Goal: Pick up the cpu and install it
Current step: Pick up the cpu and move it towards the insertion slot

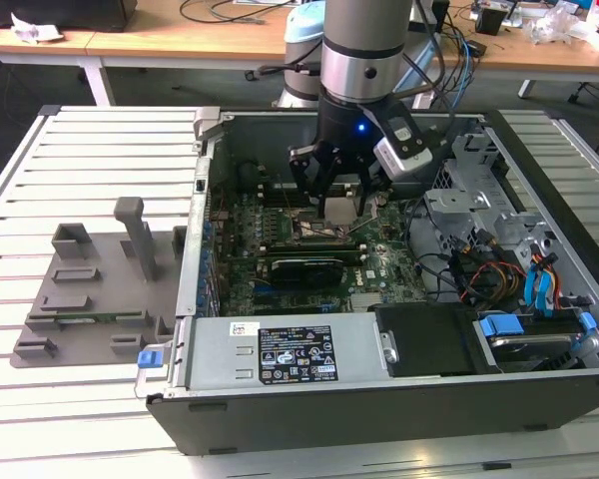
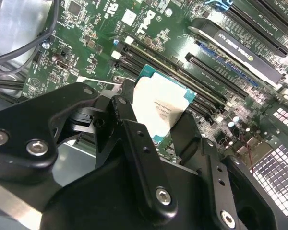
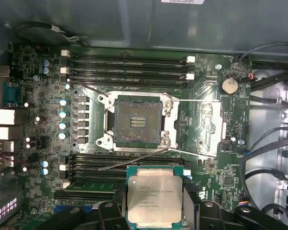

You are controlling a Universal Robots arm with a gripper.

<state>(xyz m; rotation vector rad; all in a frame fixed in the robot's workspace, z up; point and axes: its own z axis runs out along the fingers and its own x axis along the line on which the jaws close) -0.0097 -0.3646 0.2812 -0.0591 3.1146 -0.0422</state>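
The cpu (image 3: 153, 196) is held by the gripper (image 1: 336, 205), whose black fingers (image 2: 127, 120) are closed on two opposite edges of the chip. Its silver-grey top is seen in both wrist views. The chip is held over the green motherboard (image 3: 209, 91), inside the open computer case (image 1: 309, 404). In the first wrist view the socket (image 3: 137, 122) is seen uncovered, with its metal frame around it. The cpu is not in it and is found beside it, over a row of memory slots (image 3: 93, 163). How high the chip is above the board cannot be told. In the exterior view, a grey holder tray (image 1: 80, 289) is seen on the slatted table (image 1: 100, 150), beside the case on the exterior view's left.
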